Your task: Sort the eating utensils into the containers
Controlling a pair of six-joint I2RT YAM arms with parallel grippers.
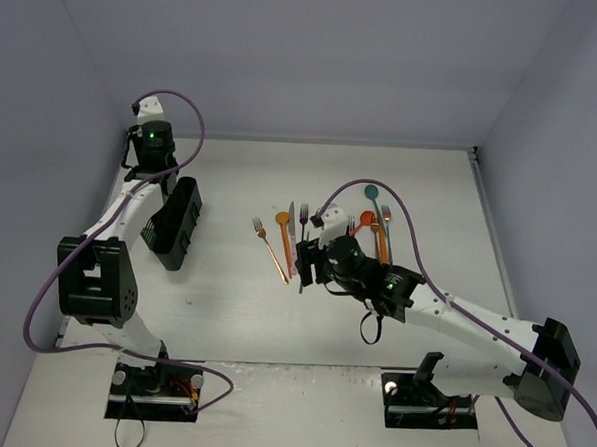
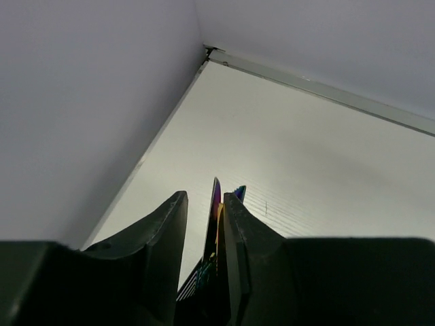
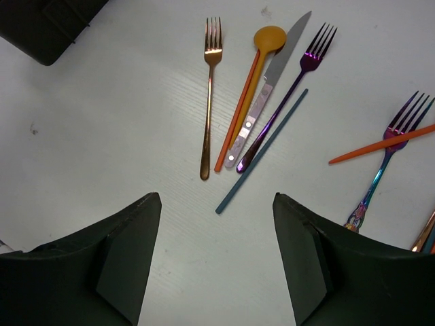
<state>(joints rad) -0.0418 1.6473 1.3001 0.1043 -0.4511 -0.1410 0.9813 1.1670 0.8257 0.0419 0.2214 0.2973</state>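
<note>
Copper fork (image 3: 209, 102), orange spoon (image 3: 243, 100), purple fork (image 3: 310, 60), teal handle (image 3: 262, 151), black caddy (image 1: 175, 225), white table (image 1: 400, 189)

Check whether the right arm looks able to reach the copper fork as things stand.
Probably yes. The right hand hangs open over the table, the copper fork lies flat ahead of its fingers with nothing between, though the orange spoon lies close beside it.

The slim copper-coloured metal fork (image 3: 209, 102) has a polished, mirror-like gloss, as do the purple metal fork (image 3: 297, 85) and the iridescent rainbow-tinted metal fork (image 3: 374, 180). The orange spoon (image 3: 269, 38) looks smooth and satiny. The black caddy (image 1: 178, 227) is matt, and the white table (image 3: 102, 136) shows a faint grain.
</note>
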